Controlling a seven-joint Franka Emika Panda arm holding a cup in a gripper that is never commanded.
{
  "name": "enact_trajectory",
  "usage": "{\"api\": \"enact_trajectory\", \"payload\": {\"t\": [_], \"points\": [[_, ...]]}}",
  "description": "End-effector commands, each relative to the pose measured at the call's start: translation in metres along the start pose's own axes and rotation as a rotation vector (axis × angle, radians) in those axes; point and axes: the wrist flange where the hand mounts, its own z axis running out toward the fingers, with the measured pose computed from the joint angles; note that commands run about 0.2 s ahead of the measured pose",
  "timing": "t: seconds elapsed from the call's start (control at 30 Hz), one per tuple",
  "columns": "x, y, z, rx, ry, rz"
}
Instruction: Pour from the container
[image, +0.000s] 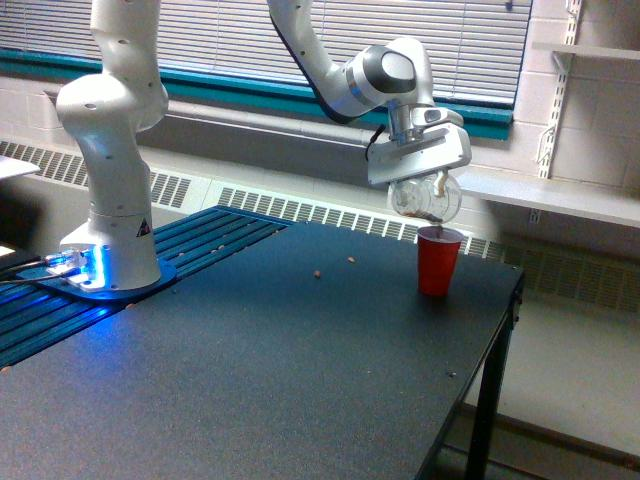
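Over at the exterior view's left, the white arm's base (108, 240) stands on a blue slatted platform (150, 280) with a blue glow at its foot, right along the left edge of the dark table (300, 390). Moving across, two small brown bits lie loose on the tabletop near the far edge, one (318, 272) just ahead of the other (351, 260), well apart from the cups. Now to the action: the arm sweeps down from the top and its gripper (425, 185) is clamped on the container (425, 198), a clear cup tipped steeply onto its side, its mouth angled down toward the exterior view's right. Brown contents sit at its lower lip, right above the red cup (438, 261), and a thin brown stream seems to run from the lip to the red rim, though it is too small to be sure. The red cup stands upright near the table's far right corner, directly beneath the container. Behind them run window blinds and a white ledge.
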Motion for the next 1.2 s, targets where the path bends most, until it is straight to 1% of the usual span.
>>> {"api": "enact_trajectory", "payload": {"t": [0.03,0.3,0.53,1.03,1.13,1.2], "points": [[0.005,-0.011,-0.006,-0.013,0.008,-0.041],[0.011,-0.015,-0.011,-0.029,0.012,-0.066],[0.013,-0.015,-0.016,-0.054,0.008,-0.088],[0.008,-0.012,-0.016,-0.038,-0.001,-0.090],[0.007,-0.011,-0.015,-0.024,0.001,-0.083],[0.005,-0.012,-0.012,-0.003,-0.002,-0.077]]}}
